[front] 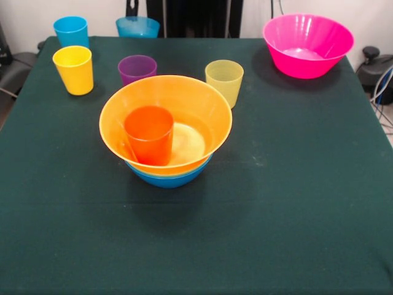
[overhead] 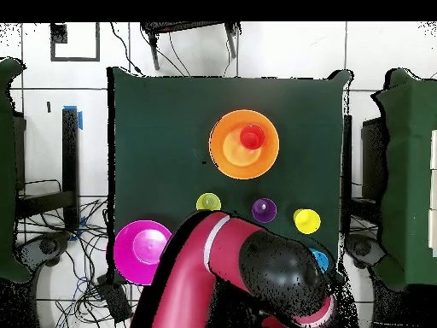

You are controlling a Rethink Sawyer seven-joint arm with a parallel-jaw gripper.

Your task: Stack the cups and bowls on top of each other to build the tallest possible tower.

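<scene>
Tower (front: 166,132) stands well beyond the arm (overhead: 256,273) (hand low by the far blue bowl; it is closed).

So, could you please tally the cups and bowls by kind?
Translucent plastic cups: 5 (blue cup, yellow cup, purple cup, yellow-green cup, orange cup)
Translucent plastic bowls: 4 (pink bowl, orange-yellow bowl, blue bowl beneath, far blue bowl)
Total: 9

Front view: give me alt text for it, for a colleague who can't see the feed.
On a dark green table, an orange cup stands inside a large orange-yellow bowl nested in a blue bowl. Behind them stand a yellow cup, purple cup, pale yellow-green cup and blue cup. A pink bowl and another blue bowl sit at the far edge; dark gripper fingers show by that blue bowl.
</scene>
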